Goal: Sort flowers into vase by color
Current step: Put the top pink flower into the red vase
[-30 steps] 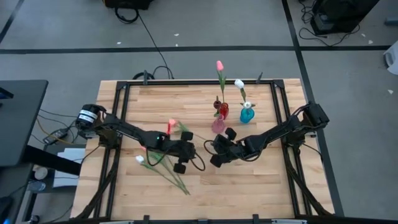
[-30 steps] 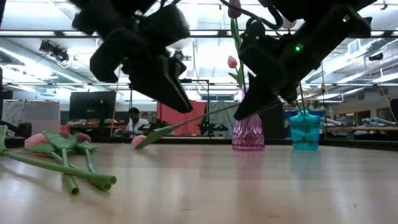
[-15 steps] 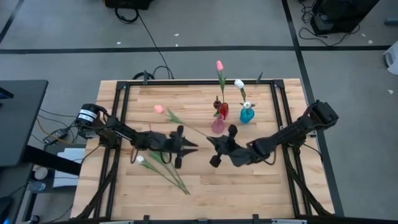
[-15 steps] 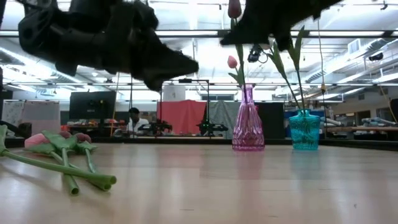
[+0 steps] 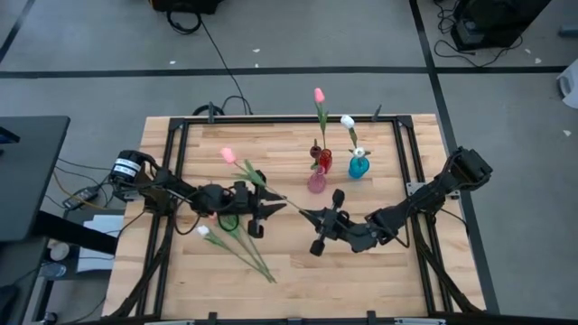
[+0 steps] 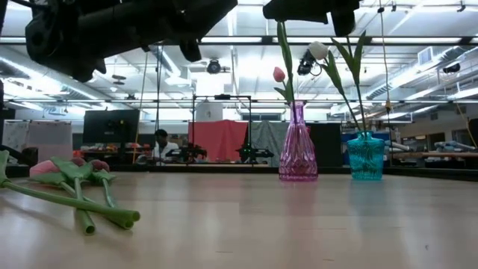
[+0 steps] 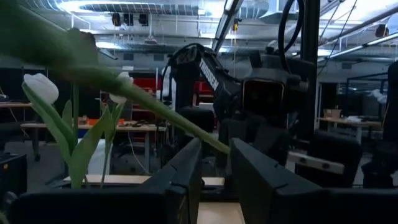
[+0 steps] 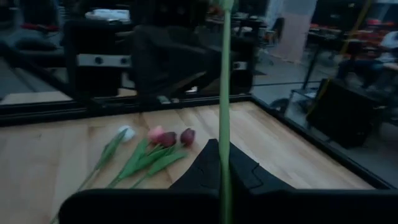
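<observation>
At frame centre the right gripper [image 5: 307,215] alone pinches the pink-headed artificial tulip's thin green stem [image 5: 271,193], the left gripper part open beside it; the left should close on it before the right releases it.

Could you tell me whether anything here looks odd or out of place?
One thing: a pink tulip hangs level in mid-air above the table, its stem pinched by the right gripper alone.
</observation>
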